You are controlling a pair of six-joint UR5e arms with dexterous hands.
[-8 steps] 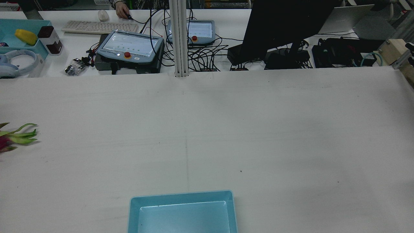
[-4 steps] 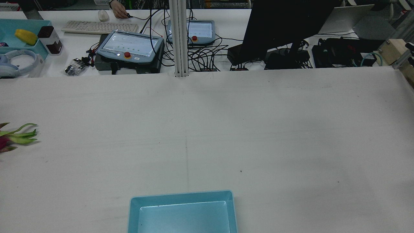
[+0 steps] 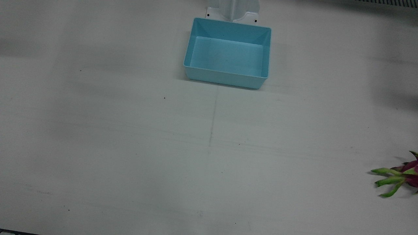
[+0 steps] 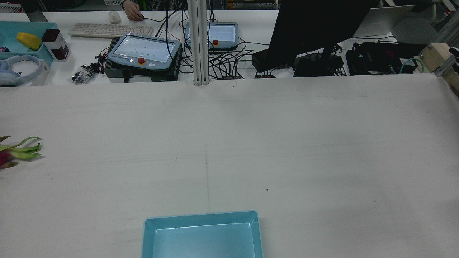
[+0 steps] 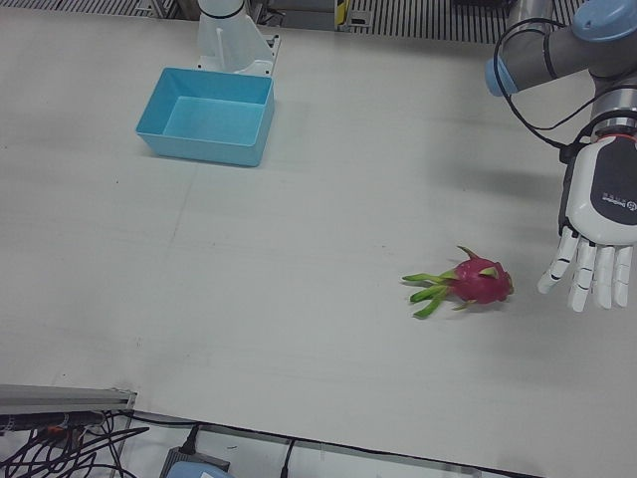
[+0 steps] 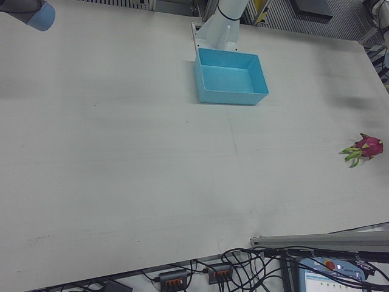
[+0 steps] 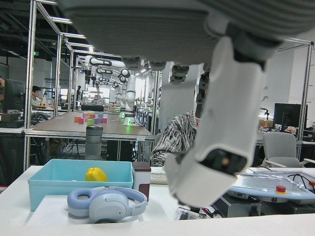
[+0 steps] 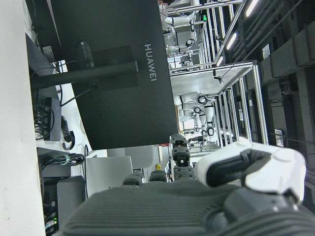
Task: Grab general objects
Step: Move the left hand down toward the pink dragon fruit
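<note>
Left-front view: the left robot hand (image 5: 595,224) hangs palm-flat above the surface, fingers (image 5: 582,277) straight, level and slightly spread, holding nothing. It is just beside the dragon fruit (image 5: 472,282), not touching it. The fruit lies right of centre in this view. The right robot hand (image 8: 216,196) shows only in its own camera; I cannot tell how its fingers are set. A blue bin (image 3: 227,53) sits at the robot-side edge.

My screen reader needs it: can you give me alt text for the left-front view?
The left hand hangs open, fingers level, just right of a pink dragon fruit lying on the white table, not touching it. A light blue bin sits far off at upper left, with nothing in it.
</note>
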